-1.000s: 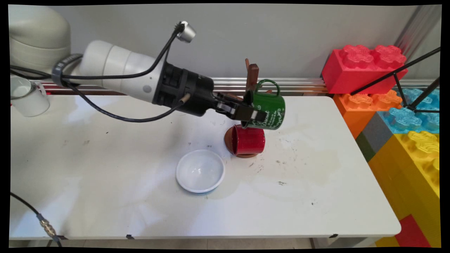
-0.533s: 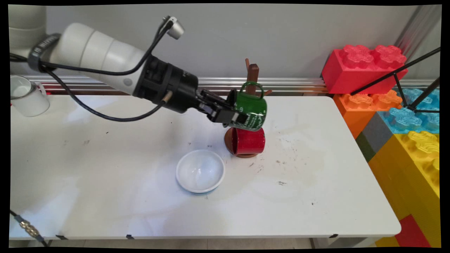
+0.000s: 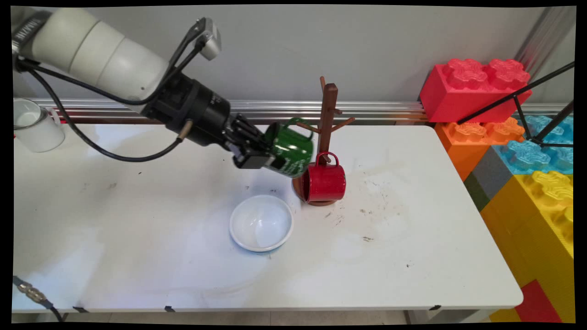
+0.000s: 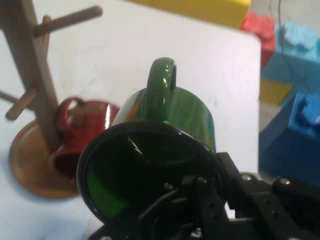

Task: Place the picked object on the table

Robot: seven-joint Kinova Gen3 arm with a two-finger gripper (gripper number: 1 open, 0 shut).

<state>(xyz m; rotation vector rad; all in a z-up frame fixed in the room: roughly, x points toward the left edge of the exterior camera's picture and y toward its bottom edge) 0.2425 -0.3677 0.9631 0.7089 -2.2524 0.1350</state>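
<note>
My gripper (image 3: 265,155) is shut on the rim of a green mug (image 3: 290,147), holding it tilted in the air just left of a brown wooden mug tree (image 3: 328,110). A red mug (image 3: 325,182) hangs from a low peg of that tree, above its round base. In the hand view the green mug (image 4: 165,140) fills the middle with its handle up, one finger inside the mouth, and the red mug (image 4: 82,125) and the mug tree (image 4: 35,80) lie to the left. A white bowl (image 3: 261,223) sits on the table below the held mug.
A white mug (image 3: 34,124) stands at the table's far left edge. Large toy bricks, red (image 3: 472,87), orange, blue and yellow (image 3: 541,206), are stacked beyond the table's right end. A black tripod leg (image 3: 527,89) crosses in front of them.
The arm has drawn back to the left and slightly down, carrying the green mug away from the mug tree's upper pegs. The red mug's handle and the tree's post are now uncovered.
</note>
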